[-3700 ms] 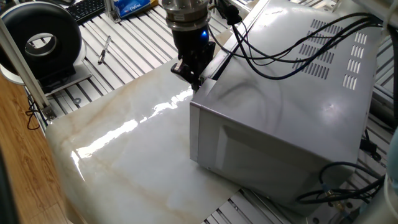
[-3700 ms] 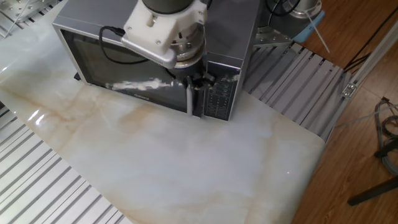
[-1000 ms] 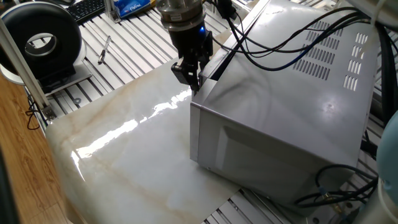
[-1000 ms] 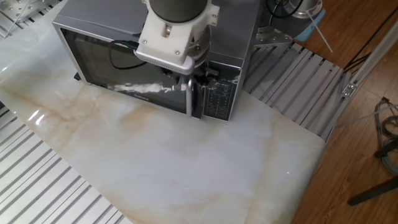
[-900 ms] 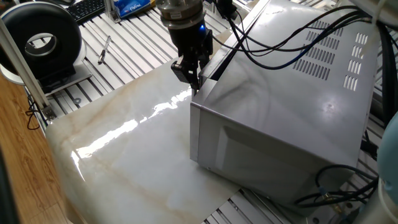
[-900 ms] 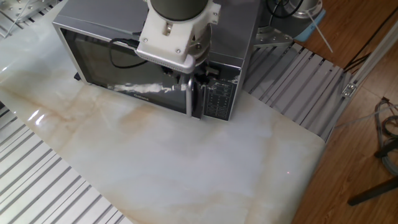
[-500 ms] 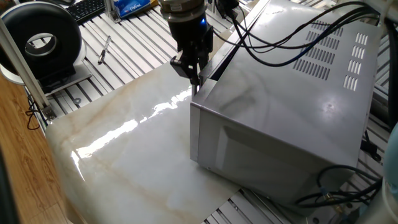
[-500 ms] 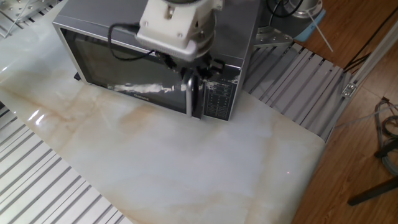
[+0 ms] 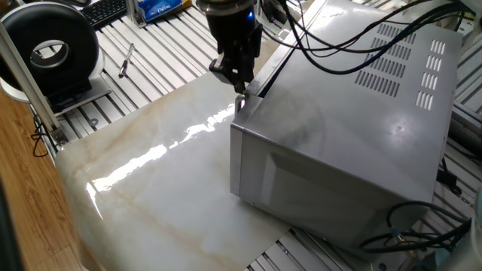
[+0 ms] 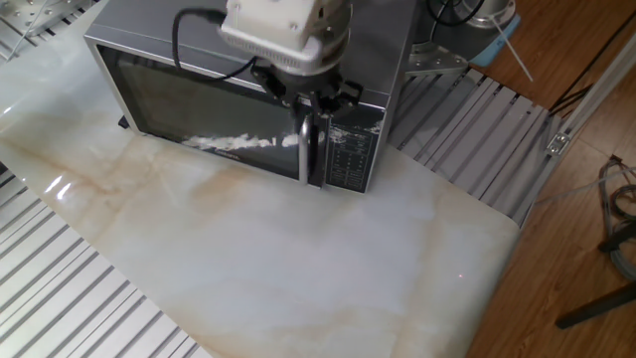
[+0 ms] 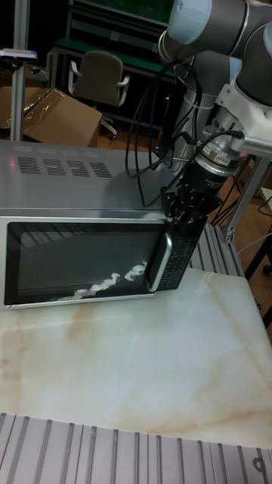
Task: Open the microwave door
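Note:
The microwave is a big silver-grey box on the marble slab, also in the tall fixed view. Its door has a dark window and stands slightly ajar. A silver vertical handle runs down the door's right edge, beside the button panel. My gripper points down at the top end of that handle. In the tall fixed view its dark fingers sit just above the handle. Whether they clamp it is hidden.
Black cables trail from the arm over the microwave's top. A black round device and a pen lie on the slatted table at the left. The marble slab ends close to the right, with slats beyond.
The gripper has risen along the handle towards its top end and turned a little about its axis. The door has not moved.

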Controlling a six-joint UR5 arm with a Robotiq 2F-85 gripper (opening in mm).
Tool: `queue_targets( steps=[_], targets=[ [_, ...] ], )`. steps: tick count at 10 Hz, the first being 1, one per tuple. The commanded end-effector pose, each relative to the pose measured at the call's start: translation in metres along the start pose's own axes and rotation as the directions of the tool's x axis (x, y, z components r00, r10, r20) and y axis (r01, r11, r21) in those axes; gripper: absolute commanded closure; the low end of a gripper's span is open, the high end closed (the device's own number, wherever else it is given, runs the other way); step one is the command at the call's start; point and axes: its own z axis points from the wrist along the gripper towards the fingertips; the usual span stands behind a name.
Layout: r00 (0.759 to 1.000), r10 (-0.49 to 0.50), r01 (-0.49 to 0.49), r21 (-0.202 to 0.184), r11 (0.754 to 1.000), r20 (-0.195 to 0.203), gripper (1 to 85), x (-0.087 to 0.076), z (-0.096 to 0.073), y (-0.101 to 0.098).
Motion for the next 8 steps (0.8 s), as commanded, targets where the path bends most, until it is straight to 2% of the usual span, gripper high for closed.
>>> queue_targets(
  steps=[1,3,5,7,8],
  targets=[
    [1.000,-0.001,0.001,0.007,1.000,0.017,56.3,0.004,-0.010,-0.001],
    [1.000,-0.022,0.022,0.053,0.998,0.014,57.7,0.005,-0.011,-0.011],
    [1.000,-0.020,0.018,0.071,0.997,0.015,61.0,0.006,-0.013,-0.012],
    [1.000,0.000,0.000,0.070,0.998,0.009,67.3,0.011,-0.015,-0.014],
    [1.000,0.021,-0.021,0.049,0.999,-0.005,73.7,0.019,-0.016,-0.011]
  ],
)
